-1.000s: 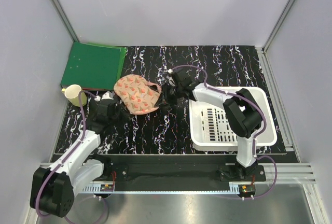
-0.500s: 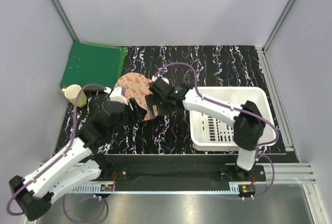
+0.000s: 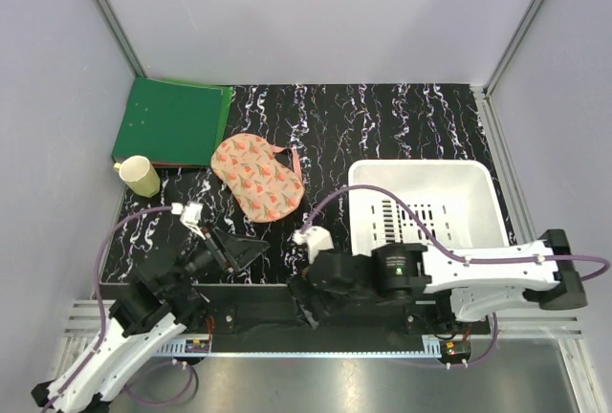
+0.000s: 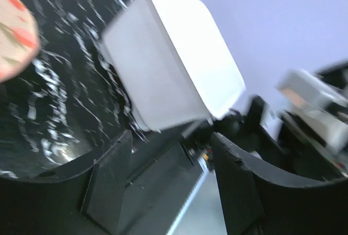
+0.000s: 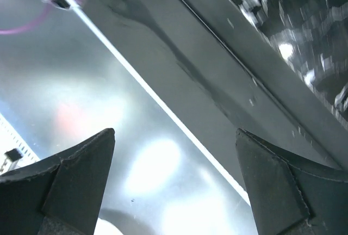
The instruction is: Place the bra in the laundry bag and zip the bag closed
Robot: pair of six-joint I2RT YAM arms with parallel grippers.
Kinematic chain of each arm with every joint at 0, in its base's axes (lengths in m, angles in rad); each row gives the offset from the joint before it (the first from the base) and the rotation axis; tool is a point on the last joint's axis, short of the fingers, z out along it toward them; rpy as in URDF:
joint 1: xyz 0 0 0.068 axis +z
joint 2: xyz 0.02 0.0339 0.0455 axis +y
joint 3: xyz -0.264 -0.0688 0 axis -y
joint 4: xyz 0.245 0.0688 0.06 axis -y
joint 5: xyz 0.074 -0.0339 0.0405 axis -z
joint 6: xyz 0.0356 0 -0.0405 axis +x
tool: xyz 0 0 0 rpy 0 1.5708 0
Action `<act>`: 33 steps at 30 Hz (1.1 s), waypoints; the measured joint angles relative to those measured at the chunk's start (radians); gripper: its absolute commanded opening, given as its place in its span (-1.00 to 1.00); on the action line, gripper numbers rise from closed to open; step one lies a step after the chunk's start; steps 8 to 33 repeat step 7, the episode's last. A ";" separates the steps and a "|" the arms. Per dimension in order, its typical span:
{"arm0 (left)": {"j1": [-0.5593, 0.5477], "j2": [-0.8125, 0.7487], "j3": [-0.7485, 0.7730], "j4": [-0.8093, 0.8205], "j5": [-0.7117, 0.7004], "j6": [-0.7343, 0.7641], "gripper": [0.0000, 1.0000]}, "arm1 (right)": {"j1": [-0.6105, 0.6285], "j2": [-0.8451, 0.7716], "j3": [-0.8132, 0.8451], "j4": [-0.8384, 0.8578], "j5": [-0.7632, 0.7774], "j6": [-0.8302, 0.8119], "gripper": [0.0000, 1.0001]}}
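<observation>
Seeing peach peanut-shaped fabric laundry bag with red-orange wedge prints flat on black marbled desk, left of centre, halves together, pink loop strap on its right side. Can't see dusty-pink bra in any view; can't tell bag contents or zip state. White slotted plastic basket by right edge, slotted floor in plain view. Pale yellow cup at left edge, contents unclear. Left pincer spread partway above the near edge, just in front of the bag, holding nothing. Right pincer wide, gripping nothing, past near edge over grey metal sheet.
</observation>
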 measured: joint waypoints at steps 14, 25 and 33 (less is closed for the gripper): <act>0.000 -0.027 -0.172 0.022 0.225 -0.093 0.30 | 0.054 -0.277 -0.382 0.149 0.055 0.169 0.99; 0.000 -0.027 -0.172 0.022 0.225 -0.093 0.30 | 0.054 -0.277 -0.382 0.149 0.055 0.169 0.99; 0.000 -0.027 -0.172 0.022 0.225 -0.093 0.30 | 0.054 -0.277 -0.382 0.149 0.055 0.169 0.99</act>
